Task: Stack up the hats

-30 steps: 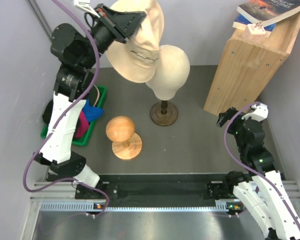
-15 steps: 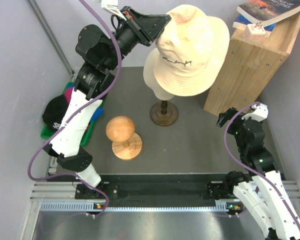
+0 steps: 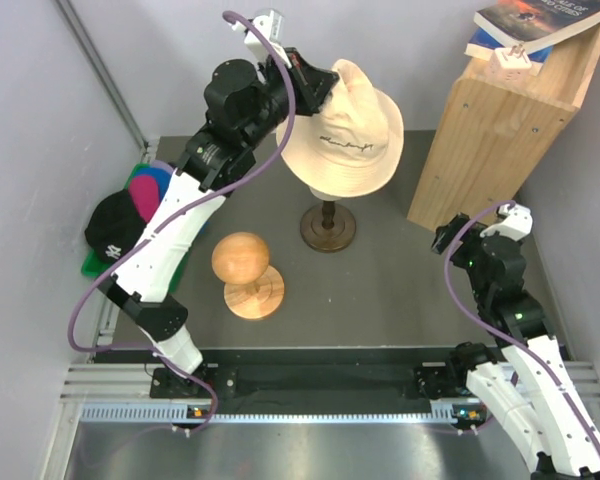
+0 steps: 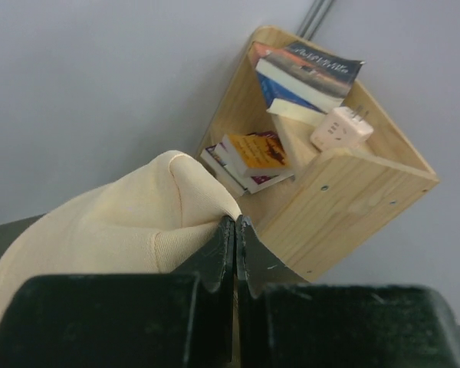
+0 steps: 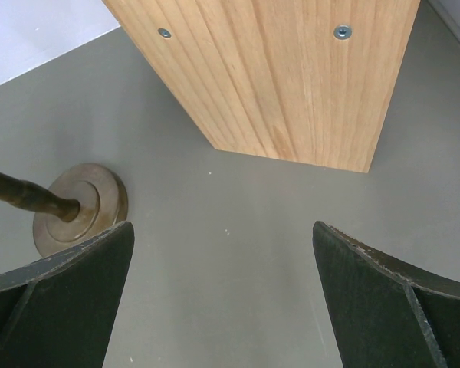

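**Lower and leftward: the cream bucket hat [image 3: 345, 130] is coming in over the tall head form [image 3: 325, 192]**

Top view: half a second back the hat was flaring high beside the wooden shelf [image 3: 490, 140]; now it is sitting lower and further left, tilted, covering the tall head form so that only the neck and the stand base [image 3: 328, 228] are showing. The left gripper [image 3: 325, 88] is pinching the crown at its far edge. The hat is looking soft and pale, with a floppy brim all round and a thin dark script stitched on the crown. Over on the left, the black cap [image 3: 115, 230], magenta cap [image 3: 140, 190] and blue cap [image 3: 160, 176] are lying heaped at the green bin [image 3: 88, 265]. The round wooden form [image 3: 242, 258] is standing bare. The right gripper [image 3: 448, 238] is hanging near the shelf's foot.

Left wrist: the fingers [image 4: 222, 249] are pressing tight together on a fold of cream cloth [image 4: 115, 230], ribbed where it is bunching. Behind it, books [image 4: 307, 73] and a white plug [image 4: 340, 129] are resting on the shelf.

Right wrist: the jaws are standing wide apart, holding nothing, over grey table [image 5: 238, 199] between the stand base [image 5: 83, 207] and the shelf's side [image 5: 291, 77].
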### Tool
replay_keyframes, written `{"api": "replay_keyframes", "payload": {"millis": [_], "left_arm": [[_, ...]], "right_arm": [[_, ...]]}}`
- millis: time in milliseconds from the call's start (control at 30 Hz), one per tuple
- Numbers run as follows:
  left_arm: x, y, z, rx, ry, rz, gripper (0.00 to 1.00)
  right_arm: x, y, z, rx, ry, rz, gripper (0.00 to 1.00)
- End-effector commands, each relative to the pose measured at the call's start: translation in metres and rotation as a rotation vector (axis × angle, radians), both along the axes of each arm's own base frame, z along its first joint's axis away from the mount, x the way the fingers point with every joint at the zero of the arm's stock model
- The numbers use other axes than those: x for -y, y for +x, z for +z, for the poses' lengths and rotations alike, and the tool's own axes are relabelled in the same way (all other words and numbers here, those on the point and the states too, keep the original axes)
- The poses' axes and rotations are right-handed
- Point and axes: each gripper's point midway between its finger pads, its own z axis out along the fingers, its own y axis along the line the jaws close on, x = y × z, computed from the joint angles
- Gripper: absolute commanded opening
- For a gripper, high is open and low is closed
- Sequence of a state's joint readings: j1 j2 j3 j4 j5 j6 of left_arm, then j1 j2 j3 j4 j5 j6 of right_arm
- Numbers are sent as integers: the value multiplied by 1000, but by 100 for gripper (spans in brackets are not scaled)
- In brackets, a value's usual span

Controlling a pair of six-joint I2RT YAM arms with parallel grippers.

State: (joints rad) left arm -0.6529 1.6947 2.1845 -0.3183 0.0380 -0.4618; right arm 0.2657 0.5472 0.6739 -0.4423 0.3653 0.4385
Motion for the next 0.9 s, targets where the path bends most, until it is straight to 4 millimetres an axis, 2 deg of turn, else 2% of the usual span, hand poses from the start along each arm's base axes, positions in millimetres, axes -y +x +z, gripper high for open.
{"api": "replay_keyframes", "payload": {"millis": [0, 167, 200, 233, 333, 367, 433, 467, 500, 567, 600, 633, 700, 733, 767, 867], "left_arm": [[-15, 14, -18, -27, 51, 112, 0], [-12, 13, -44, -98, 91, 96, 0], [-11, 8, -43, -98, 86, 77, 0], [-11, 7, -45, -104, 83, 73, 8], [-19, 2, -50, -125, 78, 93, 21], [-23, 1, -51, -130, 76, 102, 40], [-34, -5, -50, -139, 66, 130, 58], [-39, -8, -50, -145, 55, 140, 71], [-49, -15, -39, -124, 32, 151, 75], [-59, -17, -41, -126, 25, 181, 82], [-68, -25, -31, -105, 7, 191, 84], [-72, -24, -36, -109, 11, 208, 86], [-90, -28, -31, -94, -3, 248, 89], [-95, -28, -32, -96, -7, 256, 90], [-100, -24, -41, -119, -5, 255, 90], [-104, -22, -49, -141, -40, 222, 91]], "right_arm": [[-1, 4, 3, 14, -2, 1, 100], [-1, 4, 5, 18, -8, 5, 100], [-2, 5, 5, 18, -7, 6, 100], [-2, 5, 6, 18, -7, 8, 100], [-7, 7, 11, 31, 9, 30, 100], [-12, 8, 15, 40, 19, 55, 100], [-18, 10, 25, 57, 32, 80, 100], [-22, 11, 30, 70, 45, 104, 99], [-26, 12, 38, 85, 55, 117, 100], [-34, 12, 54, 121, 89, 152, 99], [-36, 13, 60, 134, 104, 159, 99], [-39, 13, 66, 150, 120, 173, 99], [-51, 13, 90, 217, 179, 226, 99], [-55, 13, 98, 242, 201, 245, 99], [-62, 14, 113, 288, 249, 271, 99], [-76, 21, 135, 353, 335, 322, 100]]}}
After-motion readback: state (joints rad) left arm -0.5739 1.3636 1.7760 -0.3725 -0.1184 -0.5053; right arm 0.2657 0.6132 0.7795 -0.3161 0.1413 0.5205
